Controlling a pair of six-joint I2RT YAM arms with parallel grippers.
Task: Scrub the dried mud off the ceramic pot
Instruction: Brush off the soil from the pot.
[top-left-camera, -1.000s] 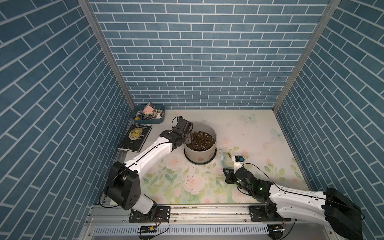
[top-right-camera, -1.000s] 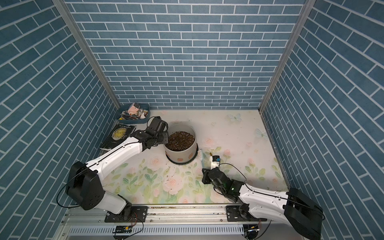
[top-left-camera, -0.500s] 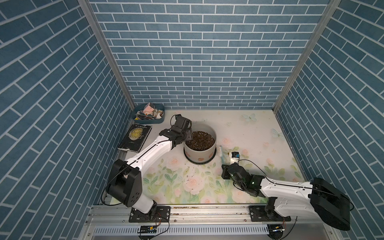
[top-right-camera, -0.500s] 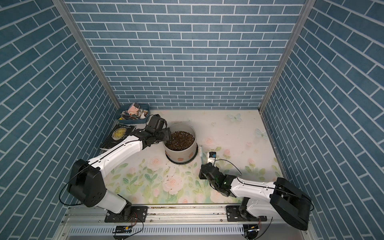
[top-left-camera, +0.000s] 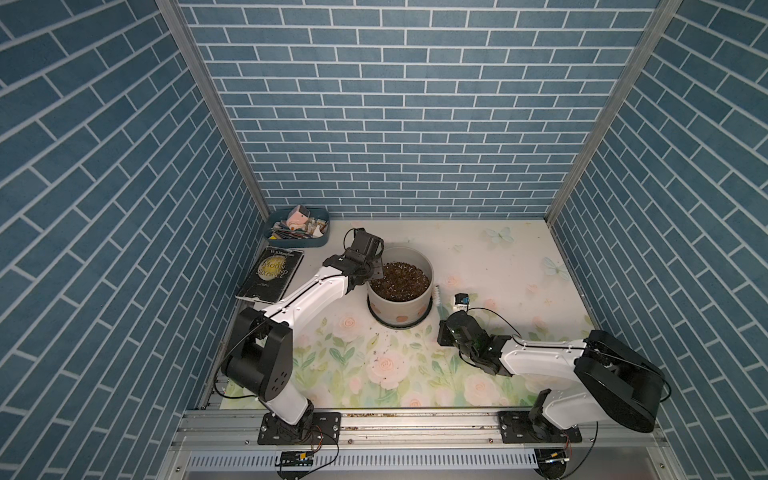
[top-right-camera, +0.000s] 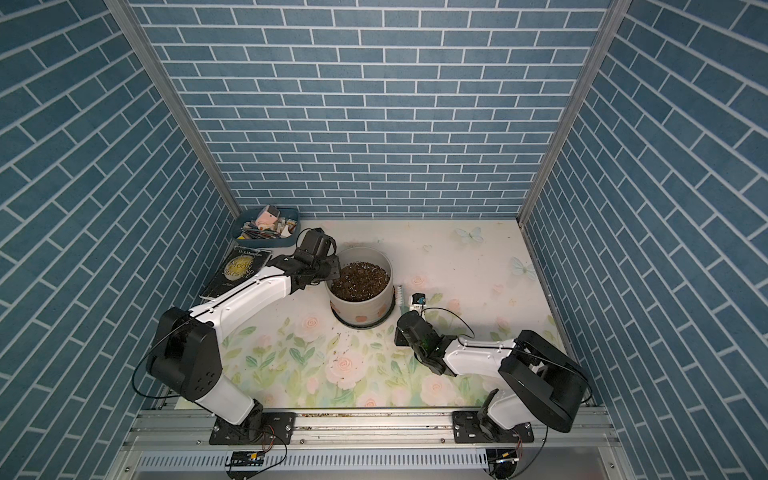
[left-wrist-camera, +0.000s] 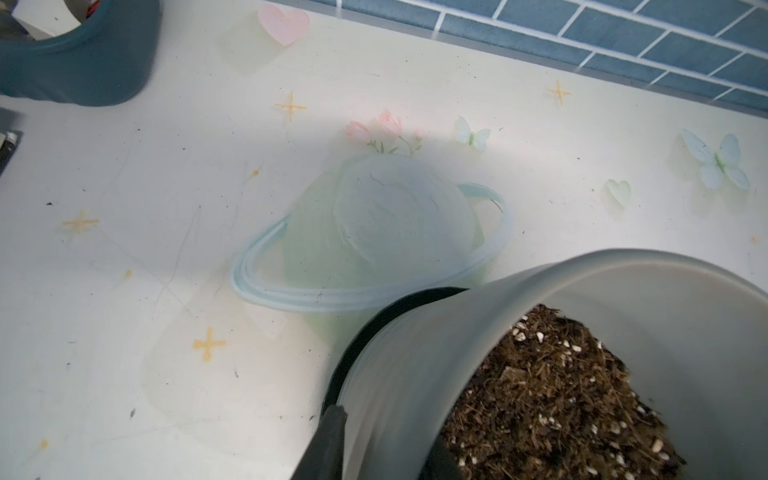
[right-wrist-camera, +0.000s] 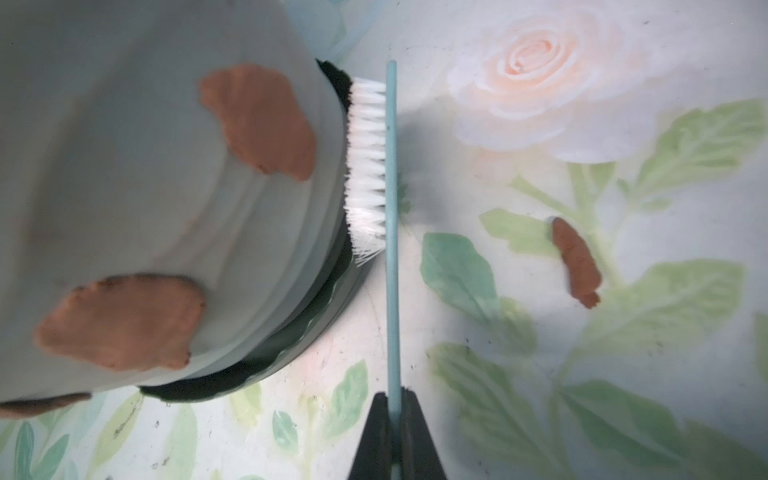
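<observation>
1. Ceramic pot: pale grey and round. Stands upright on a black saucer, near the middle of the flowery mat, a bit toward the back wall. Holds dark soil with white bits.
2. Dried mud: flat red-brown patches. Sticks low on the pot's wall, on the side facing the front. One loose flake of the same colour on the mat, apart from the pot.
3. Brush: thin blue-green handle, white bristles. Bristles against the bottom of the pot's wall by the saucer, just beside one mud patch, not on it.
4. Right gripper: pinches the brush handle tight, both fingers flat against it. Right arm low over the mat, reaching from the front right toward the pot's right side.
5. Left gripper: sits over the pot's left rim, one finger outside the wall and one inside by the soil. Hard to tell if squeezing the wall or only close to it. Left arm stretched from the front left, up and across, wrist bent down at the rim.
6. Book: dark cover, flat on the mat, left of the pot. Words to read: "W.S. Maugham", "Moon", "Sixpence".
7. Blue tray: sits in the back left corner, full of small bits and pieces.
</observation>
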